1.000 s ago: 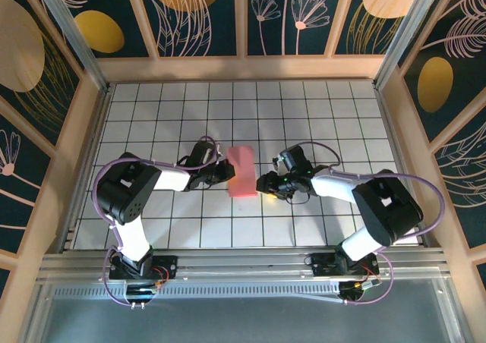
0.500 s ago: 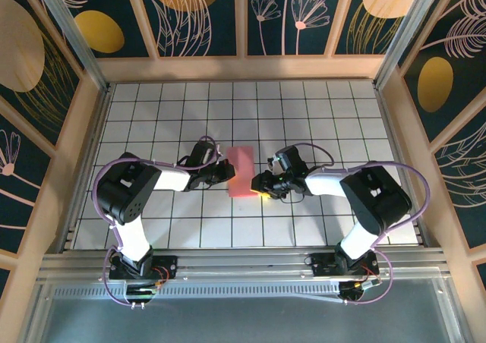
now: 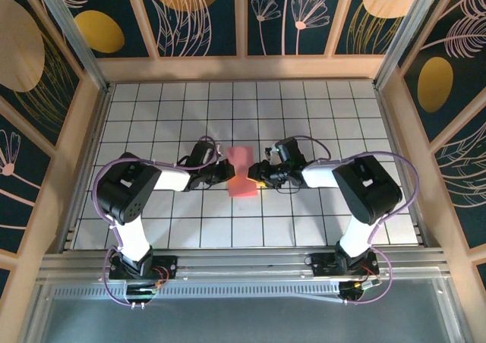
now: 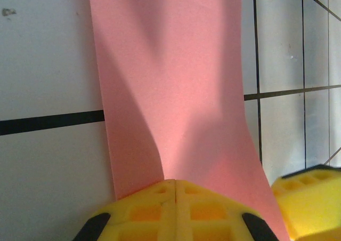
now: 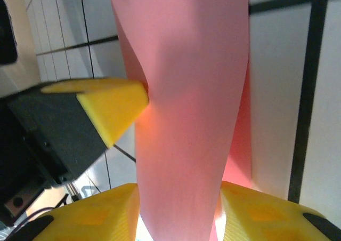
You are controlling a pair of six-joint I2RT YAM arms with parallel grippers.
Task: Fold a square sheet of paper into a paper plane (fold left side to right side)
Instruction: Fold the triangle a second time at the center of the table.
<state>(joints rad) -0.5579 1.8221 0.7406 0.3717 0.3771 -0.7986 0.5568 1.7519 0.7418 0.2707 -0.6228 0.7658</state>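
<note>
White tiles ruled with black lines covered the desk (image 3: 152, 115), and wood-framed walls (image 3: 197, 9) with dark flower panels closed it in on the far, left and right sides. Near the middle of the desk sat the square sheet of paper (image 3: 243, 187), pink-red and doubled into a long strip that ran from near to far. It was drawn in to a narrow waist halfway along and spread wider at both ends.

From the left, the left tool (image 3: 228, 170) met that waist. In the left wrist view its yellow fingers (image 4: 144, 214) were pressed together with no gap, and the paper's edge was caught at their seam, a soft crease rising from that spot.

From the right, the right tool (image 3: 259, 177) reached the same waist. In the right wrist view its two yellow pads (image 5: 266, 219) stood on either side of a humped curl of the paper, which lay in the space between them, and the tool was closing but not yet clamped on the sheet. One yellow tip of the left tool touched the paper's left edge just beyond.
</note>
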